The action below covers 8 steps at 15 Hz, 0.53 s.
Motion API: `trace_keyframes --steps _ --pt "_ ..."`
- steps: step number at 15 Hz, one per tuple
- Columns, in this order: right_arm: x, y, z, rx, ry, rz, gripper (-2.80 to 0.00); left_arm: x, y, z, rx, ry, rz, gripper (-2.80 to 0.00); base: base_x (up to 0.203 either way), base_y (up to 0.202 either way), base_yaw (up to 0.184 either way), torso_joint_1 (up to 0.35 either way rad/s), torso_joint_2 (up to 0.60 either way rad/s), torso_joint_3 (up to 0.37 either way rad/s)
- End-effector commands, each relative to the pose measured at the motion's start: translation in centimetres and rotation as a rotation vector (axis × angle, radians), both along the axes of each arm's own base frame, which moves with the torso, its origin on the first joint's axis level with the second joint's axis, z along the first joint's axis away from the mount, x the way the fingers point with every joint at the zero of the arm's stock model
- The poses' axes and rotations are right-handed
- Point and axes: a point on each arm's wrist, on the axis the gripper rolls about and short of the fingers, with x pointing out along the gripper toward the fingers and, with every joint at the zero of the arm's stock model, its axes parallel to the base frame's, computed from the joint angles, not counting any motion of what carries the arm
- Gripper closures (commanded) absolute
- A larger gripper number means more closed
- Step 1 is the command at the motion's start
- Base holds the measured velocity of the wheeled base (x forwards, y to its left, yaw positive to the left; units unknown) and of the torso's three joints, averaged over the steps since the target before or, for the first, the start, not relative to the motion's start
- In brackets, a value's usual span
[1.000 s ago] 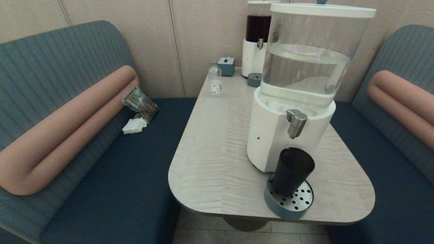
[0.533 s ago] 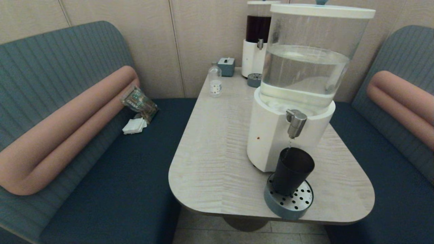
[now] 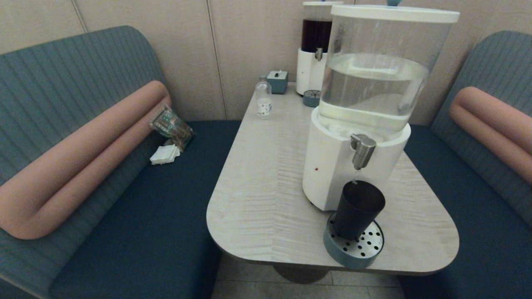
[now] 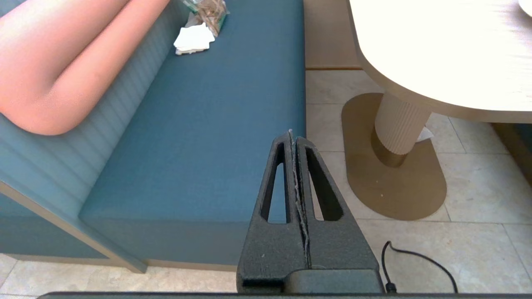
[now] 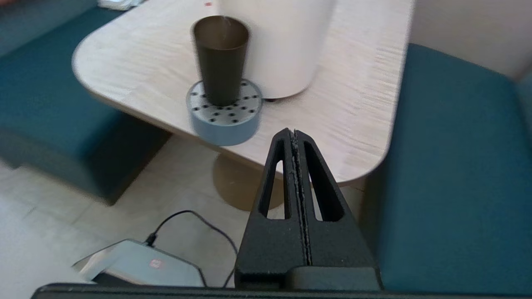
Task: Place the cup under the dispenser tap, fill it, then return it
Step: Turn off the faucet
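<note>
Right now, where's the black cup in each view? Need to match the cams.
Head view: the cup stands upright on the round perforated drip tray, lower right of centre, directly under the dispenser tap.
Left wrist view: not in it; only the bench seat, floor and table edge show.
Right wrist view: the cup is upper left of centre, on the same tray.
Shared landmark: the drip tray, in the head and right wrist views.

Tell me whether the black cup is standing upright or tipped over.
Upright. The cup stands on its narrow base on the round drip tray, open mouth up, directly beneath the steel tap. No pincer touches it.
</note>
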Motion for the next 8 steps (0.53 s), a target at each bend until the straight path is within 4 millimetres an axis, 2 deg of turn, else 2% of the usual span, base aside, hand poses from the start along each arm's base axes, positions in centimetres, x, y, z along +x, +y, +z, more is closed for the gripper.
trace_keyframes --steps 1,3,6,8 --pt "-0.1 -0.3 -0.2 0.002 0.004 0.053 0.0 0.0 0.0 0.0 0.0 0.001 0.0 0.0 0.0 0.0 0.0 0.0 0.0 0.0" --pt "-1.3 -0.6 -1.1 -0.004 -0.043 0.044 0.0 0.0 0.0 0.0 0.0 0.001 0.0 0.0 0.0 0.0 0.0 0.0 0.0 0.0" --pt "-2.7 -0.7 -3.9 -0.012 -0.111 0.016 0.0 0.0 0.0 0.0 0.0 0.002 0.0 0.0 0.0 0.0 0.0 0.0 0.0 0.0" --pt "-2.9 -0.9 -5.3 -0.006 -0.134 -0.068 0.0 0.0 0.0 0.0 0.0 0.002 0.0 0.0 0.0 0.0 0.0 0.0 0.0 0.0"
